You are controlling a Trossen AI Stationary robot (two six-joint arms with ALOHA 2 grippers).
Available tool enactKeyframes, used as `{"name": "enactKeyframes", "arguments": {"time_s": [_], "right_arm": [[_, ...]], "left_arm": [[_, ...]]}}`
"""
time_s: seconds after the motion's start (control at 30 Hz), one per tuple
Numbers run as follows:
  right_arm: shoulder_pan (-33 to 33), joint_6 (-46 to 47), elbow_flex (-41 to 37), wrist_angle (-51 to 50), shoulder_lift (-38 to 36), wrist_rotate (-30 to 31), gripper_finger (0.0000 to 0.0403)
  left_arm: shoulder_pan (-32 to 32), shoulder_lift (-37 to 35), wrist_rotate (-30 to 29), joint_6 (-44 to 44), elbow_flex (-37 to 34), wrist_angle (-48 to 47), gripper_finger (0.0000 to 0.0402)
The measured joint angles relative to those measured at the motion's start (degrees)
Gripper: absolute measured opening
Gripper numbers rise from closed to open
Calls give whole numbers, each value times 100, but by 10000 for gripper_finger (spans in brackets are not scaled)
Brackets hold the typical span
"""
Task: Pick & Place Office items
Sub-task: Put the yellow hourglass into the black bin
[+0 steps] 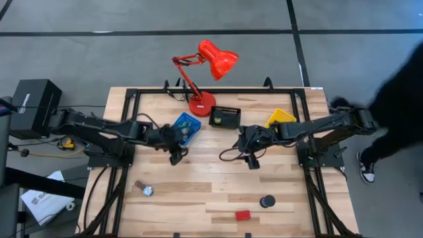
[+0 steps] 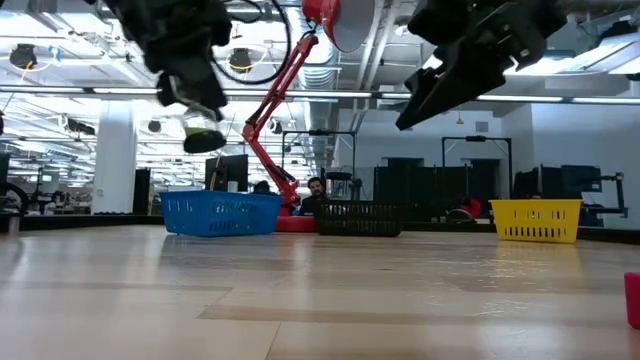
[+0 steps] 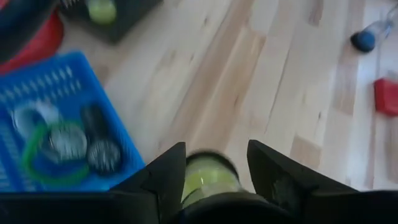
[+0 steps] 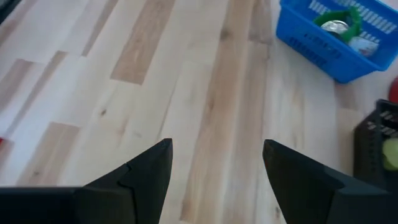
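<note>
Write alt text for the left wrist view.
The left hand grips a yellow-green container between its two dark fingers above the pale wooden table. Beside it, a blue plastic basket holds rolls and a green ring; a red block lies farther off.

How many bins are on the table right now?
3, along the far edge: the blue bin by the left gripper, the black bin beside the lamp base, the yellow bin behind the right arm.
</note>
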Motion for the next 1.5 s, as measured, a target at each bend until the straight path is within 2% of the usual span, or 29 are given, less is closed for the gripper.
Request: {"name": "enactKeyframes", "arguments": {"time_s": [0.2, 0.4, 0.67, 0.83, 1.2, 1.5], "right_arm": [[128, -2, 0, 23, 0, -2, 242], [129, -2, -2, 90, 0, 6, 242], [127, 177, -2, 533, 0, 9, 242], [124, 295, -2, 507, 0, 9, 242], [125, 297, -2, 515, 0, 9, 242], [130, 297, -4, 424, 0, 9, 242]], "left_arm": [[386, 52, 27, 383, 7, 576, 159], [615, 266, 11, 791, 4, 609, 168], [727, 947, 29, 1186, 4, 1297, 160], [717, 1335, 46, 1583, 4, 2274, 165], [1069, 2276, 50, 1995, 34, 3295, 171], [1223, 2955, 111, 2332, 470, 3238, 91]]}}
